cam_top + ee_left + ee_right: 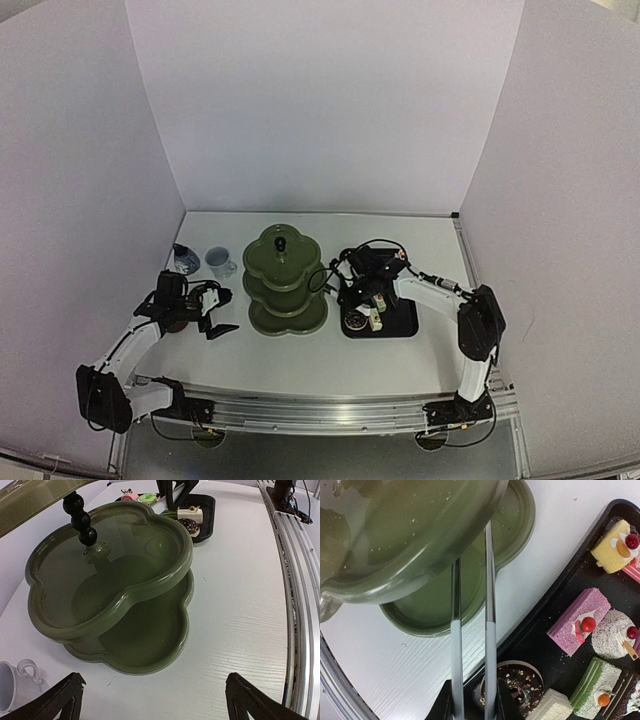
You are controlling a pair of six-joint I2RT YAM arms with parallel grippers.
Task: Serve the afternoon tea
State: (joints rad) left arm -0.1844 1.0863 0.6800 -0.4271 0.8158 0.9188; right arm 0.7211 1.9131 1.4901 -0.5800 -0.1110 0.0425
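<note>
The olive-green three-tier stand (285, 282) is at the table's middle, and its tiers (125, 595) look bare. Small cakes lie on the black tray: a purple slice (580, 620), a yellow one with a cherry (615, 545), a green one (595, 680) and a chocolate doughnut (522, 682). My right gripper (472, 702) is shut on metal tongs (489, 630). The tongs reach over the tray's edge and under the stand's middle tier, which hides their tips. My left gripper (155, 705) hangs open and empty above the table, just left of the stand. A pale cup (218, 262) stands behind it.
The black tray (400, 322) is right of the stand, close to its bottom tier. A darker cup (186, 259) sits at the far left by the wall. White walls enclose the table on three sides, and a metal rail (295, 605) runs along the near edge.
</note>
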